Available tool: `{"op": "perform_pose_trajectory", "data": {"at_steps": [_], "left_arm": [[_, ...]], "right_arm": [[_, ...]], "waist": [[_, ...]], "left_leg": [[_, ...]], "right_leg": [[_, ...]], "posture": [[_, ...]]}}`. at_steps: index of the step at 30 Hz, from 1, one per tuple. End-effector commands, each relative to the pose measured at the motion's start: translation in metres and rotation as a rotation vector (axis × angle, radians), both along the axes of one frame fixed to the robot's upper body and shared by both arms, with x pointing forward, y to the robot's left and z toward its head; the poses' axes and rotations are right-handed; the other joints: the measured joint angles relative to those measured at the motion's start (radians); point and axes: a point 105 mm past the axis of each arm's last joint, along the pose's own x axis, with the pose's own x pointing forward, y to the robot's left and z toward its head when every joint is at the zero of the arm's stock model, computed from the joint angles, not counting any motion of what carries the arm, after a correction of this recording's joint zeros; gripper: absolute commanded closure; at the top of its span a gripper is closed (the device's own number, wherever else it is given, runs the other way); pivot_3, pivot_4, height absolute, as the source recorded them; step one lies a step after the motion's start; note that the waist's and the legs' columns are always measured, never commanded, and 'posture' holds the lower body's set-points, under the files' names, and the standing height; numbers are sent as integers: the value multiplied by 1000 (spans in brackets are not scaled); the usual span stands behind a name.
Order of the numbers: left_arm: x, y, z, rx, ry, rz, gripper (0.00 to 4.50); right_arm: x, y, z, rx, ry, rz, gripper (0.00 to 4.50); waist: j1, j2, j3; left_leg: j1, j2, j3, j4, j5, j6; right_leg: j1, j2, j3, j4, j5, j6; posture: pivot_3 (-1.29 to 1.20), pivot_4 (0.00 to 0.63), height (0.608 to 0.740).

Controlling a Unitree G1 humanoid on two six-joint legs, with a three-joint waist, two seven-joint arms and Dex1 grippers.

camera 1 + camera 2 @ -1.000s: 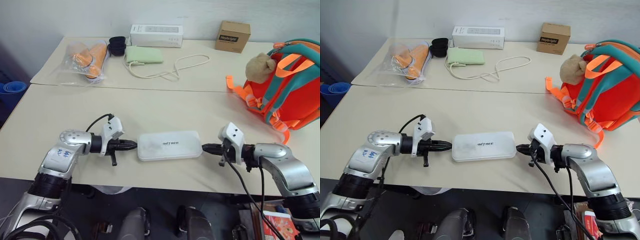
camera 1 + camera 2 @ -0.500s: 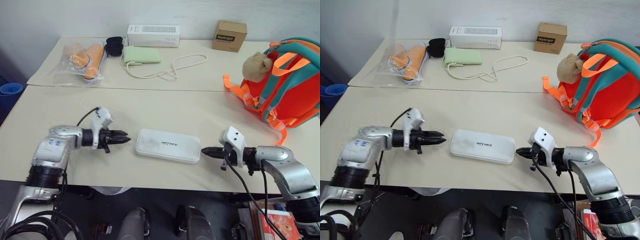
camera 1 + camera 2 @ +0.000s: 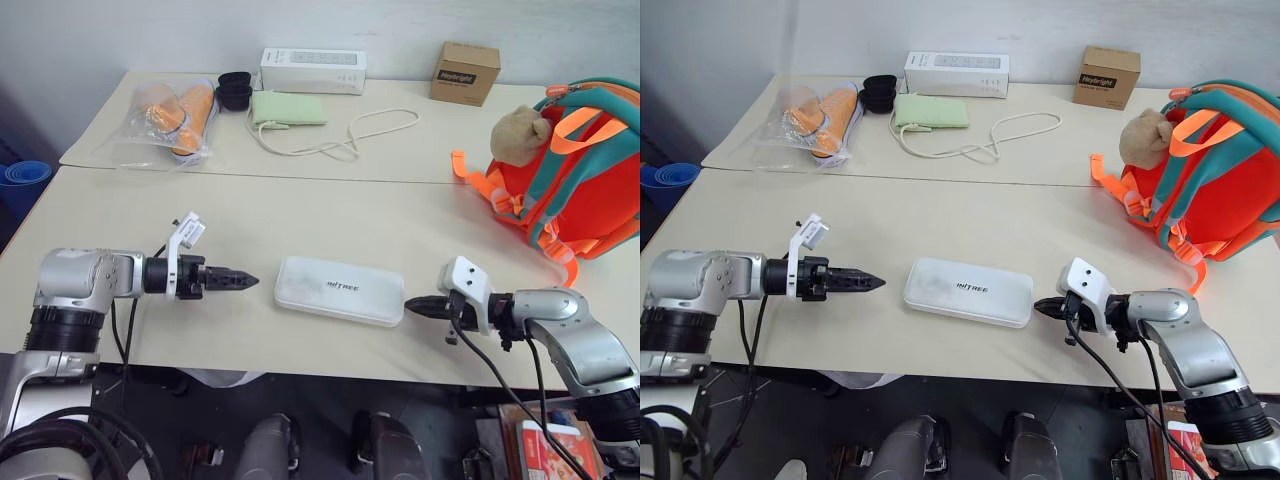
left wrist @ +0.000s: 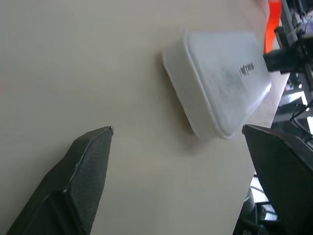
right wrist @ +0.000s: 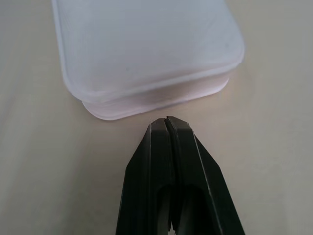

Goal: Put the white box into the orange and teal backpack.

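Note:
The white box (image 3: pixel 340 290) lies flat and slightly skewed on the near table, between my two grippers. My left gripper (image 3: pixel 245 281) points at the box's left end from a short gap away. In the left wrist view its fingers (image 4: pixel 88 161) stand wide apart and hold nothing, with the box (image 4: pixel 220 83) ahead. My right gripper (image 3: pixel 410 305) is shut, its tip (image 5: pixel 167 119) just short of the box's right end (image 5: pixel 142 44). The orange and teal backpack (image 3: pixel 570 190) stands at the far right with a tan plush toy (image 3: pixel 518 135) on it.
Along the far table are a long white carton (image 3: pixel 313 70), a brown cardboard cube (image 3: pixel 465 72), a green pouch (image 3: pixel 288 108) with a white cord (image 3: pixel 370 135), a black item (image 3: pixel 235 90) and a plastic bag of orange things (image 3: pixel 175 115).
My left gripper has drawn back to the left from the box's end, rolled and opened. The box now lies slightly skewed. My right gripper stays shut at the right end.

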Motion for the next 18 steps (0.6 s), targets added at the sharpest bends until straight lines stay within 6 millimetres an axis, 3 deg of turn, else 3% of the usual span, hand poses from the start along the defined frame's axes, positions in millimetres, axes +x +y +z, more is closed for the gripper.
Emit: {"op": "perform_pose_trajectory", "data": {"at_steps": [1, 5, 18], "left_arm": [[2, -4, -3, -17, 64, 10, 46], [9, -24, -11, -68, 153, 9, 46], [5, -100, -15, -149, 234, -190, 46]], "right_arm": [[-2, 0, 3, -23, -27, 25, 4500], [7, 1, 4, -4, -53, -17, 4500], [7, 9, 2, 35, -57, -33, 4500]], "waist": [[0, 0, 0], [4, -1, 0], [3, -1, -1]], "left_leg": [[0, 0, 0, 0, 0, 0], [0, 0, 1, 1, 0, 0], [0, 0, 0, 3, 1, 0]], "right_leg": [[0, 0, 0, 0, 0, 0], [0, 2, -1, 0, 0, 0], [2, 2, 3, 0, 1, 1]], "posture": [[0, 150, 740], [0, 150, 740], [0, 150, 740]]}}
